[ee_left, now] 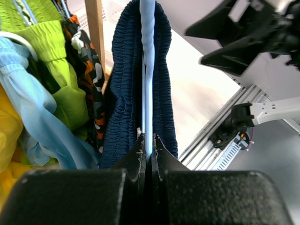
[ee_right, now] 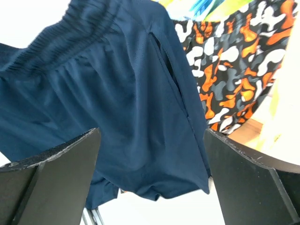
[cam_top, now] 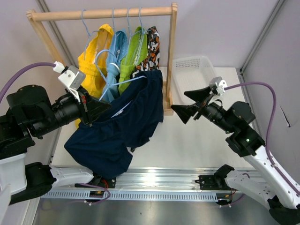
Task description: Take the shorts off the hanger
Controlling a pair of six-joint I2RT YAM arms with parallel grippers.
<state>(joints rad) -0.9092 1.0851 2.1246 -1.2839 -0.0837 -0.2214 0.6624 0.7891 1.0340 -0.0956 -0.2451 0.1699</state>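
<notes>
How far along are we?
Done: none looks free of its hanger. In hand: left gripper shut on the pale blue hanger, off the wooden rail, navy fabric shorts draped over it; right gripper open nearby. Remaining: yellow shorts, light blue shorts, lime green shorts and black orange-patterned shorts hang on the rail.

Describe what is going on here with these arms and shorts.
The left gripper is shut on a light-blue hanger with the navy shorts draped over it, held off the wooden rack. The right gripper is open, facing the navy shorts, not touching them. The yellow shorts, light-blue shorts, lime-green shorts and patterned shorts hang on the rack.
</notes>
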